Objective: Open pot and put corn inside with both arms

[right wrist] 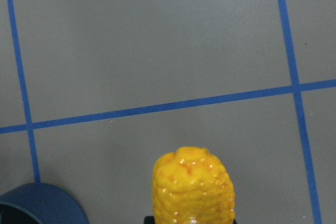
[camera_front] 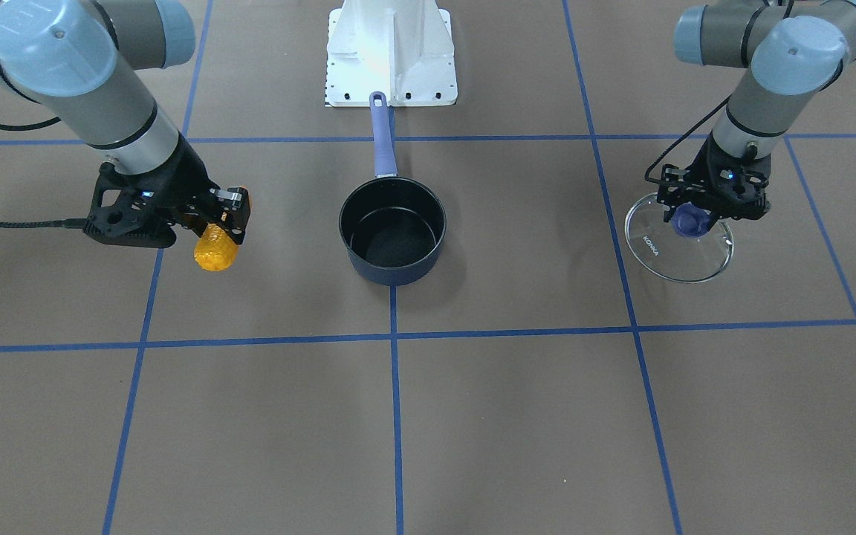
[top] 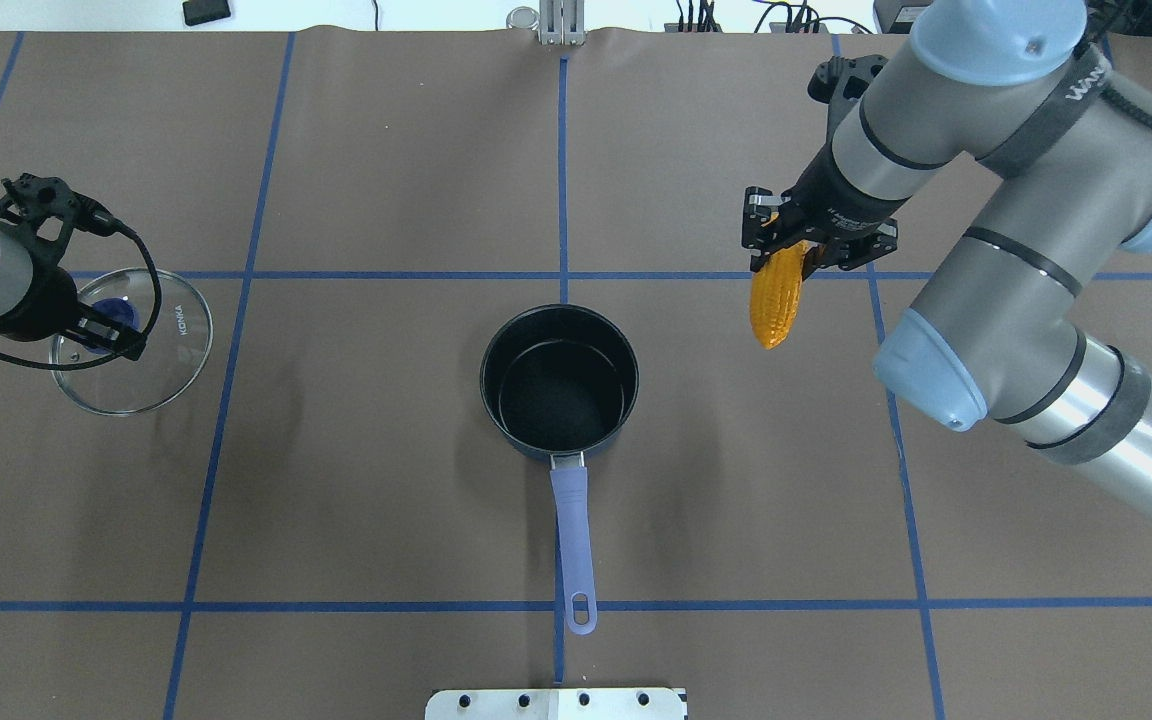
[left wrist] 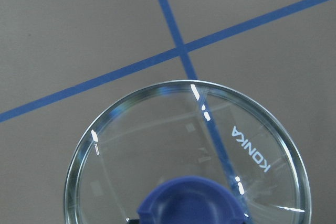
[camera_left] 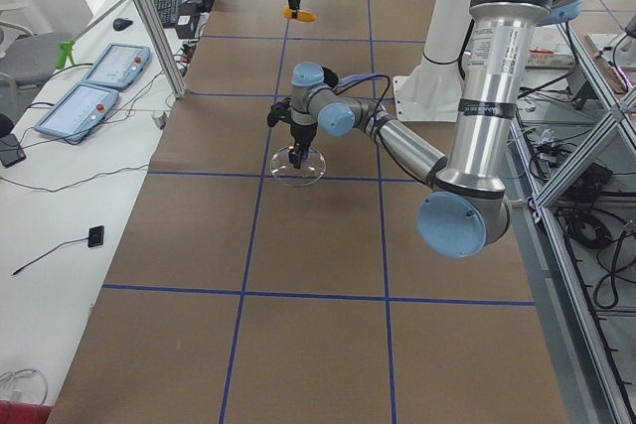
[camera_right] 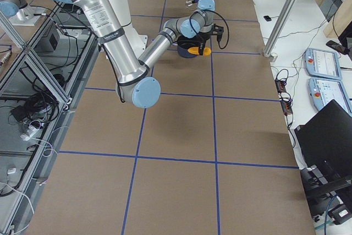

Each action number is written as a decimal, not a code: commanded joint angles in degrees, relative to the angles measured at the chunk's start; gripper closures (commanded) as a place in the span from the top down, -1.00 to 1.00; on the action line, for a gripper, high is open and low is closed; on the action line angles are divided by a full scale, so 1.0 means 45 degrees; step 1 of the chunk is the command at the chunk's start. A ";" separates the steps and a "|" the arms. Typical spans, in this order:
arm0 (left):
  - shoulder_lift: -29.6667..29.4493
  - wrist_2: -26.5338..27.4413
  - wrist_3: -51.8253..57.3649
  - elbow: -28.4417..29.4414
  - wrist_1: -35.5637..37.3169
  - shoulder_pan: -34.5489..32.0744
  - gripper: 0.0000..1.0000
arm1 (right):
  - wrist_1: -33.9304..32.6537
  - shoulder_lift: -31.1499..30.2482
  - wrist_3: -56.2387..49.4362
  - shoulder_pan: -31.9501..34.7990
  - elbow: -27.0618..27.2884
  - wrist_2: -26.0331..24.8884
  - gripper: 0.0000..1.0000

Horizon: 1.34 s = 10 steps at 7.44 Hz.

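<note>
The pot (top: 558, 395) stands open and empty mid-table, its purple handle (top: 573, 540) pointing toward the robot; it also shows in the front view (camera_front: 394, 273) and at the bottom left of the right wrist view (right wrist: 42, 203). My right gripper (top: 784, 250) is shut on the corn (top: 774, 300), which hangs above the table to the right of the pot, apart from it; the corn also shows in the front view (camera_front: 215, 250) and in the right wrist view (right wrist: 193, 187). My left gripper (top: 114, 322) is shut on the purple knob (camera_front: 690, 220) of the glass lid (top: 171, 350), far left of the pot.
The white robot base (camera_front: 391, 52) stands just beyond the handle's end. Blue tape lines (top: 563, 170) grid the brown table. The lid (left wrist: 252, 129) is held above the table beside a tape crossing. Teach pendants (camera_left: 89, 106) lie off the table's far side.
</note>
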 commanded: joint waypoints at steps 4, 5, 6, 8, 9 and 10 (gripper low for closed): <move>0.0526 -0.1365 0.1048 0.2557 -0.3081 -0.1133 -0.12 | -0.1546 0.1559 0.1770 -0.2211 0.0271 -0.1837 -1.00; 0.0526 -0.1365 0.1145 0.2714 -0.3178 -0.1133 -0.12 | -0.1546 0.1617 0.1983 -0.2445 0.0252 -0.2109 -1.00; 0.0507 -0.1288 0.1166 0.2831 -0.3179 -0.1114 -0.12 | -0.1546 0.1676 0.2063 -0.2506 0.0232 -0.2228 -1.00; 0.0429 -0.1209 0.1147 0.2910 -0.3140 -0.1075 -0.11 | -0.1546 0.1677 0.2063 -0.2584 0.0193 -0.2326 -1.00; 0.0371 -0.1209 0.1146 0.3085 -0.3179 -0.1075 -0.11 | -0.1546 0.1715 0.2063 -0.2642 0.0174 -0.2327 -1.00; 0.0331 -0.1189 0.1146 0.3164 -0.3140 -0.1055 -0.10 | -0.1546 0.1716 0.2063 -0.2662 0.0174 -0.2346 -1.00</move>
